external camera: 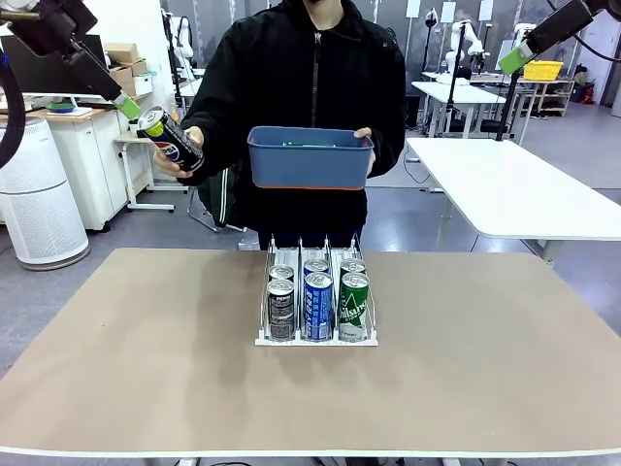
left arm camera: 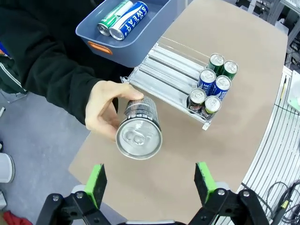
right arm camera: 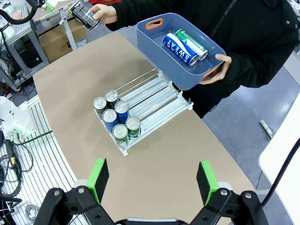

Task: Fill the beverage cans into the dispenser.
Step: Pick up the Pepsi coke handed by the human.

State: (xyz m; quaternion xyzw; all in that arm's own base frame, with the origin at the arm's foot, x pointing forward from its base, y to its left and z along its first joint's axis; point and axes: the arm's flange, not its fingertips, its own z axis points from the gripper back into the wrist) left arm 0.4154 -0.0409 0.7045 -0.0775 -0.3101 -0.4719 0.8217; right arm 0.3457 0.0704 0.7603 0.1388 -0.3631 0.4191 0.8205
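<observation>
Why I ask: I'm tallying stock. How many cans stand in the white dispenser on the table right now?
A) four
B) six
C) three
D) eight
B, since the dispenser holds two dark cans, two blue cans and two green cans, one pair in each lane.

Six cans (external camera: 318,296) upright in black, blue, green pairs at white wire dispenser (external camera: 316,341) front; black can (external camera: 173,139) aloft, tilted; two cans (right arm camera: 185,46) lying in blue tub (external camera: 310,160).
</observation>
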